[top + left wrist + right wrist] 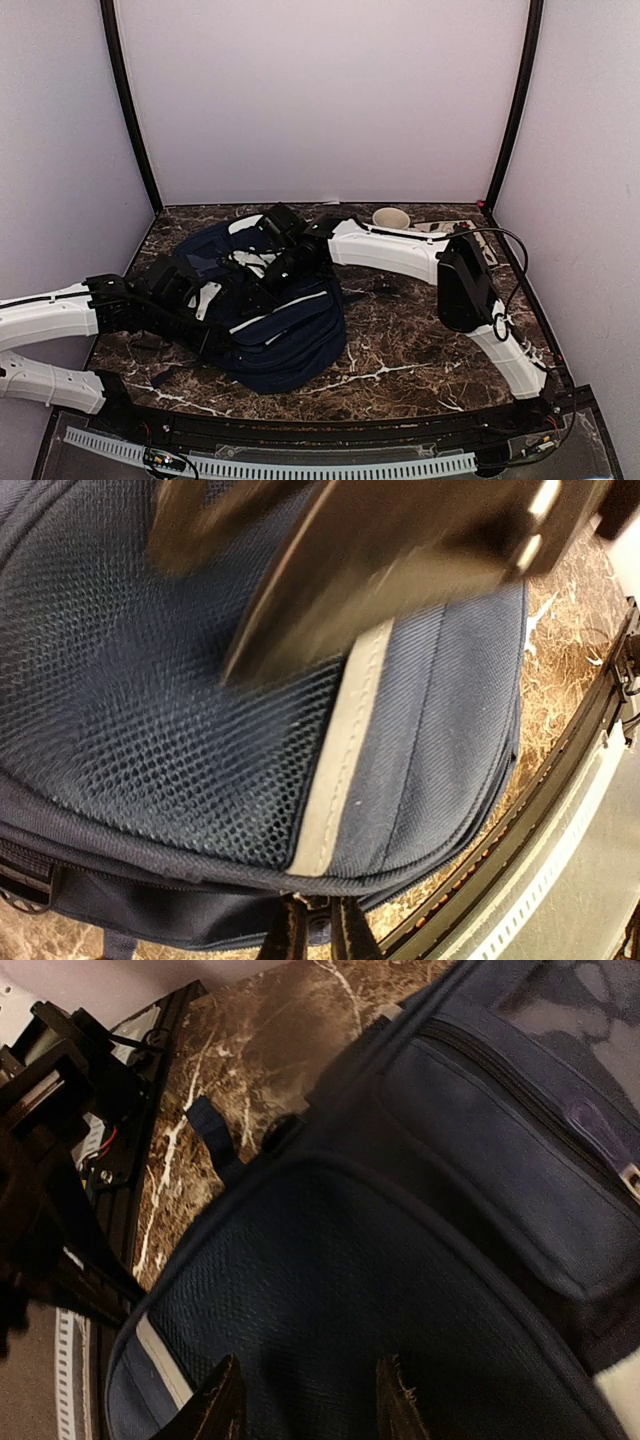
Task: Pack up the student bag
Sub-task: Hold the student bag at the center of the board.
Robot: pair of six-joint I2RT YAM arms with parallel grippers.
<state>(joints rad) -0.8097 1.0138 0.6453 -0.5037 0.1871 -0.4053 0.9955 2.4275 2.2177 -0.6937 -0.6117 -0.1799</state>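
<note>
The student bag [285, 335] is laid flat on the marble counter [430, 340], left of the middle, with a pale stripe showing on its upper face. The left fingers [400, 540] are seen close together at the bag's zipped edge, but it cannot be told whether they are closed or whether any fabric is held. The right fingers [215, 1405] are held partly apart over the bag's navy fabric, which is seen plainly in the gap, and nothing is gripped between them.
</note>
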